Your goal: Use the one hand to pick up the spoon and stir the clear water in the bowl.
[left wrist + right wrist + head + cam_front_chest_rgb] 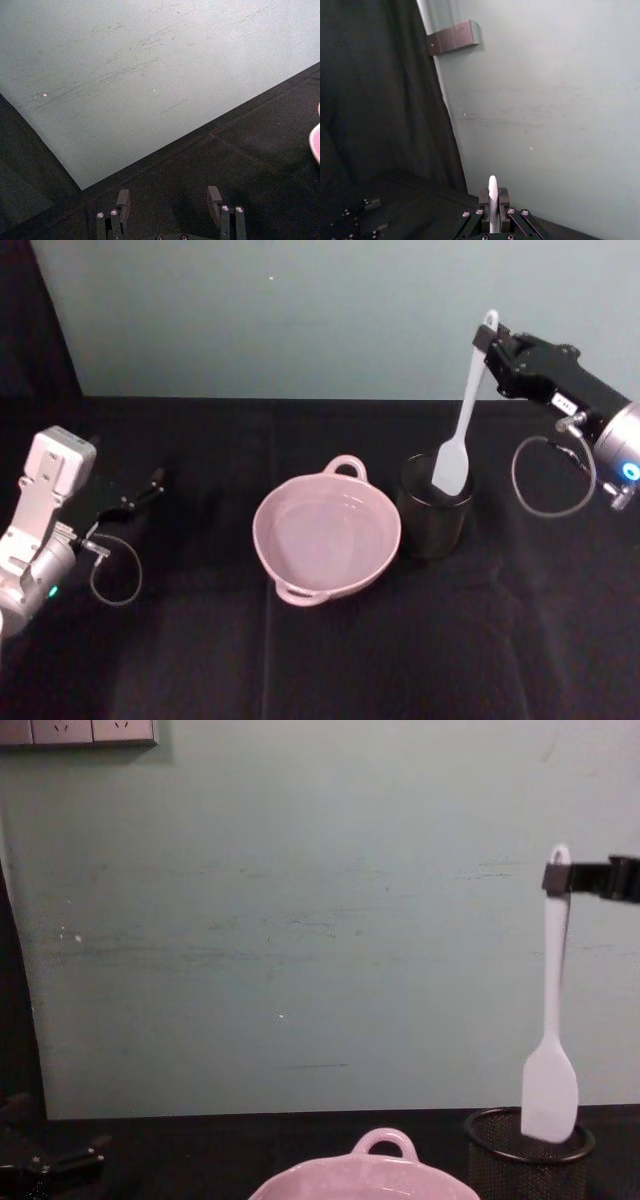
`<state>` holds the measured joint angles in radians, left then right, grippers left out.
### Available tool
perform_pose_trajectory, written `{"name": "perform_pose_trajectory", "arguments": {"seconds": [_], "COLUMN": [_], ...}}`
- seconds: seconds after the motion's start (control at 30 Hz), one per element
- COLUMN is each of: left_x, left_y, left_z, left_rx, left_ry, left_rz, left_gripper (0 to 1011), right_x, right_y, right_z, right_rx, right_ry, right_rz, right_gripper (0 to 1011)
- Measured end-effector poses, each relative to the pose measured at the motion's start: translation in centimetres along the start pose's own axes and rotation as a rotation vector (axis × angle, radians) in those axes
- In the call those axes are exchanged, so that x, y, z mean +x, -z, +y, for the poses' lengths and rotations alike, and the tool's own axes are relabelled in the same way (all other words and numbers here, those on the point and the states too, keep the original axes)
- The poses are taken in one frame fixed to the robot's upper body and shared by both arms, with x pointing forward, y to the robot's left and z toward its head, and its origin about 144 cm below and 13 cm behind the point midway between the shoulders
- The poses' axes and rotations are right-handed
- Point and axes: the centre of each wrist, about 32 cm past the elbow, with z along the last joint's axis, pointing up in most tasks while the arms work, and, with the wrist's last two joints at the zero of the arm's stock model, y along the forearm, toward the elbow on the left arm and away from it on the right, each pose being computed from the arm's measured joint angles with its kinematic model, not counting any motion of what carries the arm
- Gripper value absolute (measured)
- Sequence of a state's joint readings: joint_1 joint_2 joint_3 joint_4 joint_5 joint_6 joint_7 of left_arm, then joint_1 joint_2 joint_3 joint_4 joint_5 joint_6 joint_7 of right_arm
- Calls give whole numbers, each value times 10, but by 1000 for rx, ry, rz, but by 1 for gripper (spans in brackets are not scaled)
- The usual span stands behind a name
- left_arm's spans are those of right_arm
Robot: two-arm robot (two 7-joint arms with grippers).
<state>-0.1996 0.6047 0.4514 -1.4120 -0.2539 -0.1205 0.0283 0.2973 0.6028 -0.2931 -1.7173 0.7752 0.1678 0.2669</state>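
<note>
spoon's (467, 405) handle end pinched in right gripper (487, 338) fingers (483, 196), left gripper (152, 483) parked

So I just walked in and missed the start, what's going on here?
The right pincer is shut on the top of the white spoon. It holds the spoon upright, with the blade hanging at the mouth of the black mesh cup. The pink bowl holds water and sits beside the cup, on the robot's left of it. The spoon has not reached the bowl yet. The left pincer sits open and idle, far out on the left.
</note>
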Motion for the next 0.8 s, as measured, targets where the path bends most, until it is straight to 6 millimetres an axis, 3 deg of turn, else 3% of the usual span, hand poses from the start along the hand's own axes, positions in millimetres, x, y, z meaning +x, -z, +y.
{"name": "perform_pose_trajectory", "arguments": {"seconds": [0.4, 0.8], "left_x": [0, 0], "left_y": [0, 0], "left_z": [0, 0], "left_rx": [0, 0], "left_ry": [0, 0], "left_rz": [0, 0], "left_gripper": [1011, 1011], "right_x": [-3, -3], "right_y": [-31, -28], "right_z": [6, 6], "right_rx": [27, 23], "right_ry": [-31, -29], "right_rz": [-47, -42], "right_gripper": [111, 111]}}
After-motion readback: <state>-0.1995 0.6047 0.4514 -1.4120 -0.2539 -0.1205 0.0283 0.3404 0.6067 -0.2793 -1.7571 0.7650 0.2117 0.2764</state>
